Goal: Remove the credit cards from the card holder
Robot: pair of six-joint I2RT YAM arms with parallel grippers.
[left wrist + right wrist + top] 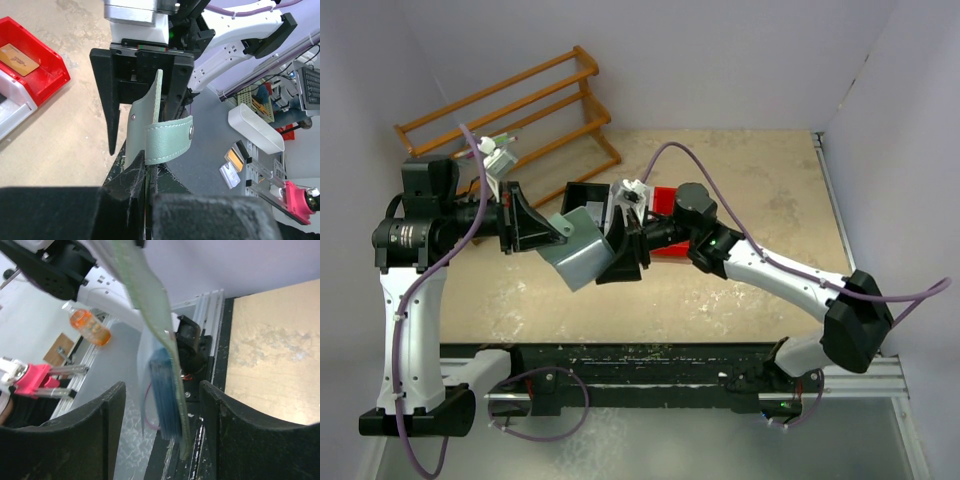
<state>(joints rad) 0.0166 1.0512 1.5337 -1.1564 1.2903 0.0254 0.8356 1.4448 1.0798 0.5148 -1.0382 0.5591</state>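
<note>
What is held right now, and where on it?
The left tool is shut on one edge of the card holder. The right tool stands open around the opposite edge, holding nothing.

card holder (578, 250) over table (750, 200) | credit card (19, 59) in bin (52, 70)

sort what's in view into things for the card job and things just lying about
For the job:
- card holder, pinched in the shut left tool
- open right tool, one finger on either side of the holder
- orange card, lying in the red bin

Lying about:
- wooden rack
- orange bottle, off the table
- white tray, off the table
</note>
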